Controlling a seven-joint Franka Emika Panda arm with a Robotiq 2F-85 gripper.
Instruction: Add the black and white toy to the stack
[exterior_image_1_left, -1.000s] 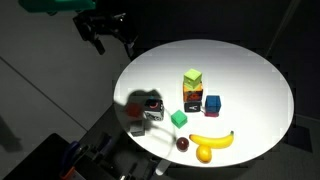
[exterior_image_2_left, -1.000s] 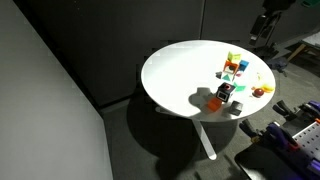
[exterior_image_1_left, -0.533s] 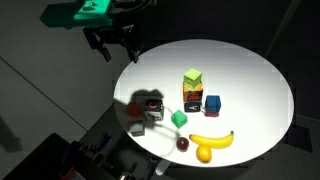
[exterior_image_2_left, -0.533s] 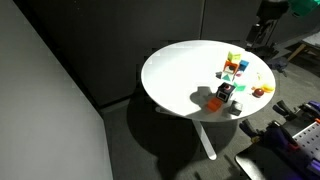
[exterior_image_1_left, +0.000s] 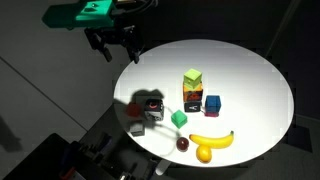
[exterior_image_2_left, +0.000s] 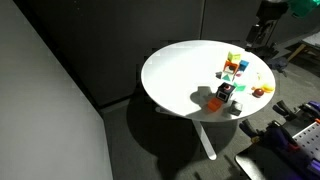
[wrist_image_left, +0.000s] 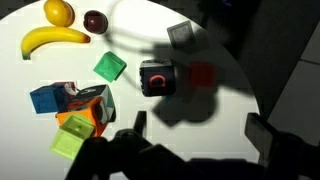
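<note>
Hovering hand (exterior_image_1_left: 118, 52), seemingly spread, well apart from toy (wrist_image_left: 157, 77).

A round white table (exterior_image_2_left: 175, 70) stands on a pale leg (exterior_image_2_left: 205, 140) over a dark floor (exterior_image_2_left: 150, 135). A grey wall (exterior_image_2_left: 40, 110) stands near it. Strong light falls on the tabletop, and the room around is dim.

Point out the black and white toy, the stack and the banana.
black and white toy (wrist_image_left: 158, 77), wrist view, on its top face
stack (exterior_image_1_left: 193, 78), in an exterior view, on its yellow-green top cube
banana (exterior_image_1_left: 212, 141), in an exterior view, on the middle of its curve
</note>
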